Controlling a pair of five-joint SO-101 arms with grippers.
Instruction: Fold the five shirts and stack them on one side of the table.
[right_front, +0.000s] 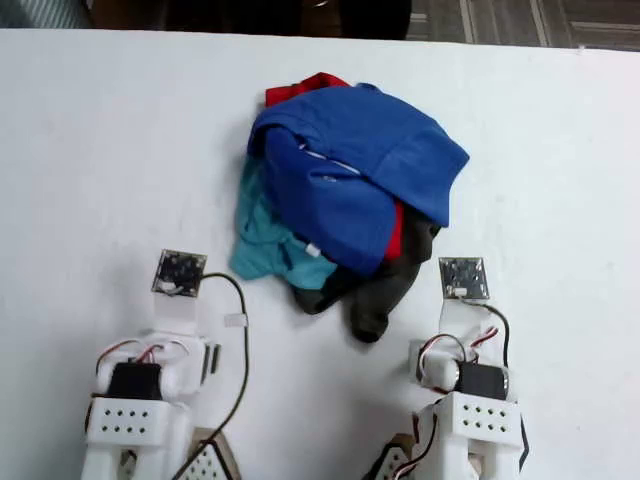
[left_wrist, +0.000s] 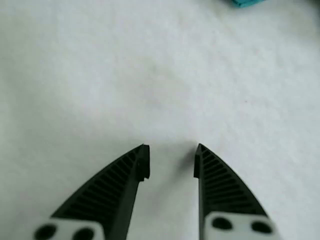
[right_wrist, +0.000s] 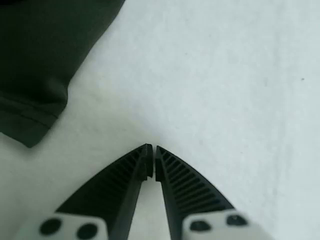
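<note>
We see the shirts heaped unfolded mid-table (right_front: 100, 150), the blue shirt (right_front: 350, 170) on top, with the red shirt (right_front: 300, 90), teal shirt (right_front: 265, 245) and dark shirt (right_front: 375, 290) poking out beneath. Our left gripper (left_wrist: 171, 162) hangs spread apart over bare tabletop, holding nothing. Our right gripper (right_wrist: 151, 162) is pinched together, empty, near the dark shirt's sleeve.

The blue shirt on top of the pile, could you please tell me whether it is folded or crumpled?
Crumpled, not folded: the blue fabric shirt lies bunched in uneven creases over the teal shirt and dark shirt.
</note>
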